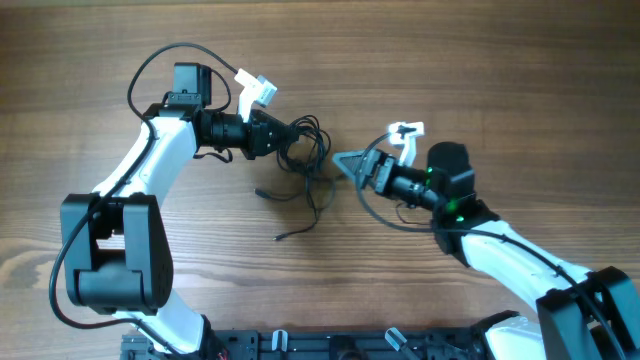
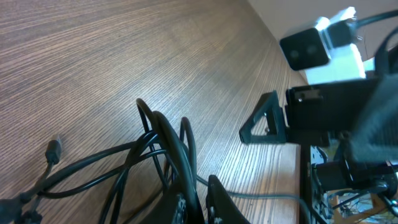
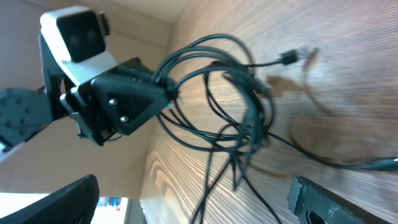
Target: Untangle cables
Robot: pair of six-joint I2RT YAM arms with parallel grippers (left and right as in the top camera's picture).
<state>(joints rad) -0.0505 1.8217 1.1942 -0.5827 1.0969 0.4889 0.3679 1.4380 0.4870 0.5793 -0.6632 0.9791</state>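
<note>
The cables (image 1: 308, 163) form a black tangle in the middle of the wooden table, between the two arms. My left gripper (image 1: 283, 140) is at the tangle's left edge, shut on a loop of the cables (image 2: 163, 140) that passes between its fingers (image 2: 217, 199). A small plug end (image 2: 54, 149) lies on the wood. My right gripper (image 1: 343, 168) sits just right of the tangle with its jaws wide open. In the right wrist view the cables (image 3: 242, 112) hang from the left gripper (image 3: 124, 102), and loose strands trail down between my right gripper's (image 3: 193, 193) spread fingers without being held.
Loose cable ends trail toward the front of the table (image 1: 285, 235). A black rail (image 1: 330, 345) runs along the near edge between the arm bases. The right arm's finger (image 2: 264, 121) shows close by in the left wrist view.
</note>
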